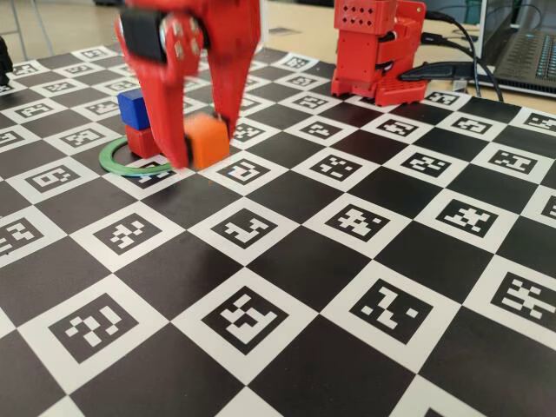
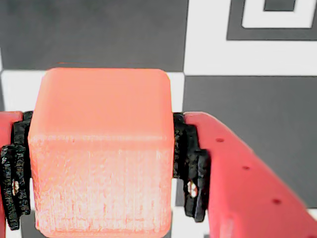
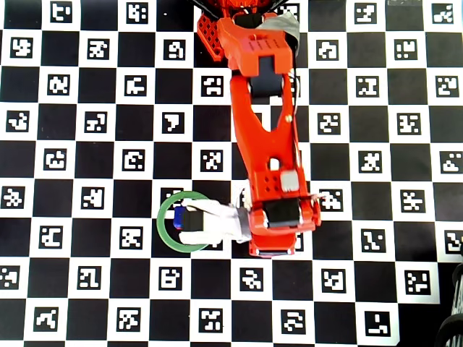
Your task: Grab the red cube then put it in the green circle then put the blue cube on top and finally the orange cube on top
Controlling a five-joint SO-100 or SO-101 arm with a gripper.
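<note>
From where I stand at the fixed view, the thin flat green plastic ring (image 1: 111,160) lies at the left on the checkered marker board (image 1: 365,287), with the small matte red plastic cube (image 1: 139,140) inside it and the deep-blue plastic cube (image 1: 132,107) stacked on top. Just right of them, the red two-finger gripper (image 1: 205,143) is clamped on the bright orange plastic cube (image 1: 208,142), held near the board. In the wrist view its rounded edges and fine layered ridges show, black pads (image 2: 190,168) pressing both sides.

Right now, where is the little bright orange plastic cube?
In the fixed view, the small bright orange plastic cube is clamped in the red gripper, just right of the blue cube stacked on the red cube inside the green ring.
</note>
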